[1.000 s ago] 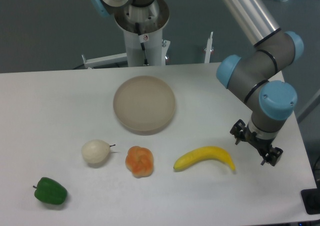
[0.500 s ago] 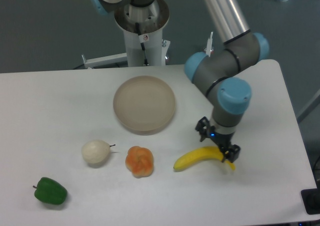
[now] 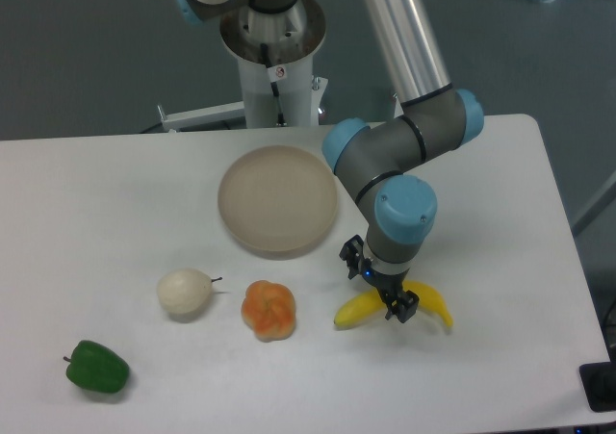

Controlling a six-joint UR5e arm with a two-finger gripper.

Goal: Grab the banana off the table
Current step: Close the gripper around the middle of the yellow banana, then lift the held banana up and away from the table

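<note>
The flat matte white table [image 3: 115,193] stands before a dark grey floor. On it, near the front right, lies the glossy bright-yellow curved banana [image 3: 358,310]. The black two-finger gripper [image 3: 378,283] covers its middle; whether it grips, I cannot tell.

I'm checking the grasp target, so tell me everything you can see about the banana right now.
The banana is bright yellow, smooth and glossy, plastic-looking. It lies flat on the white table, curved with its ends pointing down toward the camera side, right of the orange lumpy fruit and below the beige bowl. The pincer sits over its middle and hides it, so only the two ends show; whether the fingers touch it cannot be told.
</note>
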